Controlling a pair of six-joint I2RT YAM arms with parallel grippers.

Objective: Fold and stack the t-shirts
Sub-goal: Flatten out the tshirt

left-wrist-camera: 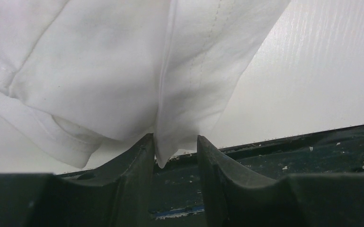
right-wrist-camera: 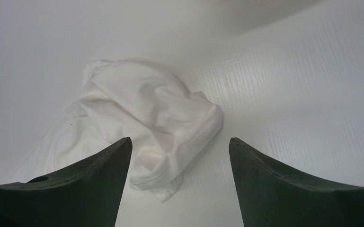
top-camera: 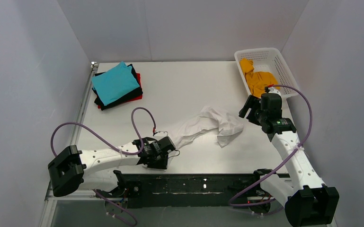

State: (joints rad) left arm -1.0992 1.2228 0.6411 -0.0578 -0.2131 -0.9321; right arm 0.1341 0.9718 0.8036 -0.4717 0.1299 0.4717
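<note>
White lattice basket [top-camera: 260, 50] on table's [top-camera: 189, 90] far-right corner

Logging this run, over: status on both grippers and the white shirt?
Left gripper straddling white t-shirt edge near the table's front, grip unconfirmed. Right gripper open, aimed at its bunched end. Nothing in the way.

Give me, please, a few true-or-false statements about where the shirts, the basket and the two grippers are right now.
1. The white t-shirt lies crumpled on the table. True.
2. The orange t-shirt lies on the teal one. False: it is in the white basket.
3. The teal t-shirt lies on top of the black t-shirt. True.
4. The right gripper is clamped on the white t-shirt. False: its jaws stand open above it, holding nothing.
5. A corner of the white t-shirt sits between the fingers of the left gripper. True.
</note>
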